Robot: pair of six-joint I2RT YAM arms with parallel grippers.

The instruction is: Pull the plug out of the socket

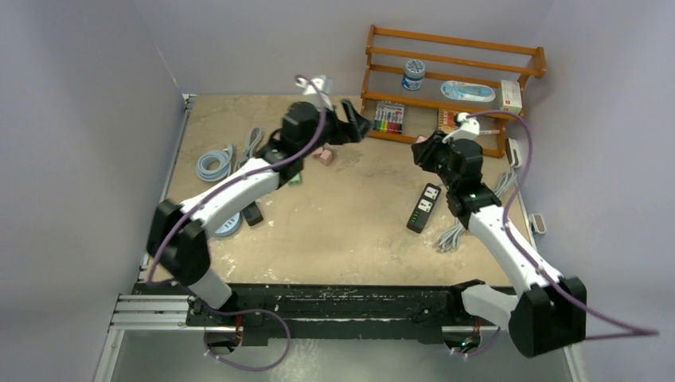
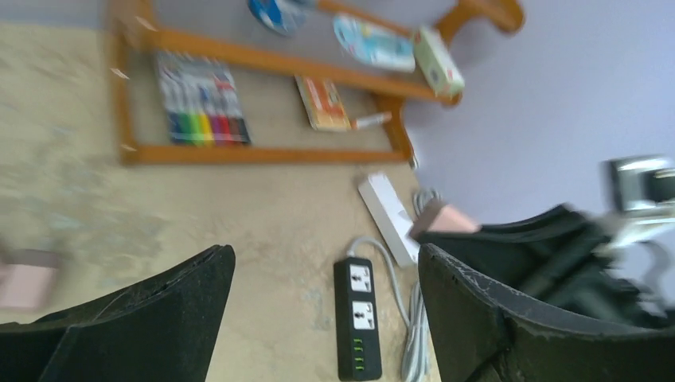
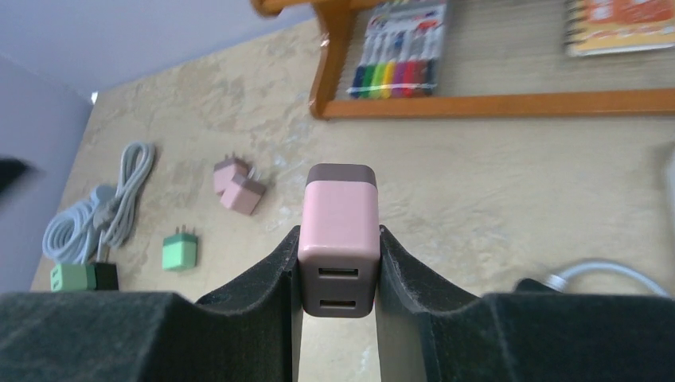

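Over open tabletop, right gripper clamps pink plug; left gripper gapes wide.

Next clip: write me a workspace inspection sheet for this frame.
Surface: beige table, mottled and worn.
Job's things: pink plug held apart from the black power strip; both its sockets empty.
Clutter: two pink chargers and a green charger loose on the table.
Grippers: right gripper shut on the pink plug; left gripper open, empty.
Cables: grey coils at left; pale cord beside the strip.
Surroundings: wooden rack with markers; lilac walls.
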